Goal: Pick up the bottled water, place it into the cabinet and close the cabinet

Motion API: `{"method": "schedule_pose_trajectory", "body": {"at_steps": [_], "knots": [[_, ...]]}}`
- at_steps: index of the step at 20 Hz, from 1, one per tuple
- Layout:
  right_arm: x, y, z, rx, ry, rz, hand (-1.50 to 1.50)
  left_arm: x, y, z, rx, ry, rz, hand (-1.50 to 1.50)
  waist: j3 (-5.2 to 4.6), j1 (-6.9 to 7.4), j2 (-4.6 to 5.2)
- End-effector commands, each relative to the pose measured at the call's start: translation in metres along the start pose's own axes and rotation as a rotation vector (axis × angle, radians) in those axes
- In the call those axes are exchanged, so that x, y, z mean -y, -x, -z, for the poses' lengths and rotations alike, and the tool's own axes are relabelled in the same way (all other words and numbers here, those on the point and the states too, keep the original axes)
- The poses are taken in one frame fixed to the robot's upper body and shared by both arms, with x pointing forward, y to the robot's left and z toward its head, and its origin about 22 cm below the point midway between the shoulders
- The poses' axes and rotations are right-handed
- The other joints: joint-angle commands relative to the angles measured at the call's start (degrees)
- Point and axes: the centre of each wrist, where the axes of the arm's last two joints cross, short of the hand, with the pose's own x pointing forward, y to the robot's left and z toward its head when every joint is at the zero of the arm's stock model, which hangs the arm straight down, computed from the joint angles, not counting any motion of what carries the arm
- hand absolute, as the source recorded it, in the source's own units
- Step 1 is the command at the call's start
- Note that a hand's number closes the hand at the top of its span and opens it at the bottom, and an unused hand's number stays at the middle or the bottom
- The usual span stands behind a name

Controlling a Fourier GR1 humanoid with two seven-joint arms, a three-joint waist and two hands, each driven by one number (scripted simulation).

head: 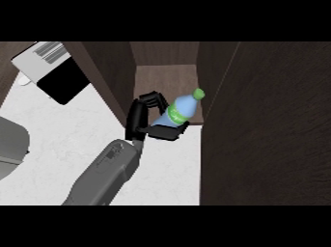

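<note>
The bottled water (pixel 182 107) is pale blue with a green label and a green cap, and it leans with the cap pointing up and right. My left hand (pixel 137 121) is shut on it, fingers over its far side and thumb under its lower end. The bottle hangs at the front edge of the open cabinet (pixel 166 73), just before the brown shelf inside. The cabinet's left side wall stands beside my hand. A wide dark door panel (pixel 275 125) fills the right side. My right hand does not show.
A white and black appliance (pixel 50 67) lies at the back left of the white marble counter (pixel 61 140). A large grey rounded object (pixel 0 147) sits at the left edge.
</note>
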Motion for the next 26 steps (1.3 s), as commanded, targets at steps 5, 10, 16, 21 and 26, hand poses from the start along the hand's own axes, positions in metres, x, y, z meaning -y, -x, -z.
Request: {"method": "schedule_pose_trajectory", "body": {"at_steps": [5, 10, 16, 21, 26], "knots": [[0.004, -0.023, 0.002, 0.036, -0.005, 0.058, -1.50, 0.007, -0.025, 0.046, -0.088, -0.063, -0.005, 1.50, -0.01, -0.69, 0.33], [0.003, -0.019, 0.000, 0.042, -0.004, 0.055, -1.50, 0.004, -0.030, 0.067, -0.077, -0.184, 0.097, 1.50, -0.01, -1.46, 0.61], [0.006, -0.021, 0.002, 0.043, -0.018, 0.055, -1.50, -0.001, -0.030, 0.082, -0.059, -0.298, 0.338, 1.50, 0.00, -1.98, 1.31], [0.011, -0.014, 0.002, 0.067, -0.034, 0.043, -1.50, -0.021, -0.032, 0.094, -0.061, -0.362, 0.489, -1.50, -0.01, -1.99, 1.50], [0.014, -0.025, 0.002, 0.068, -0.035, 0.053, -1.50, -0.011, -0.034, 0.095, -0.031, -0.417, 0.529, -1.50, -0.05, -2.20, 1.67]]}}
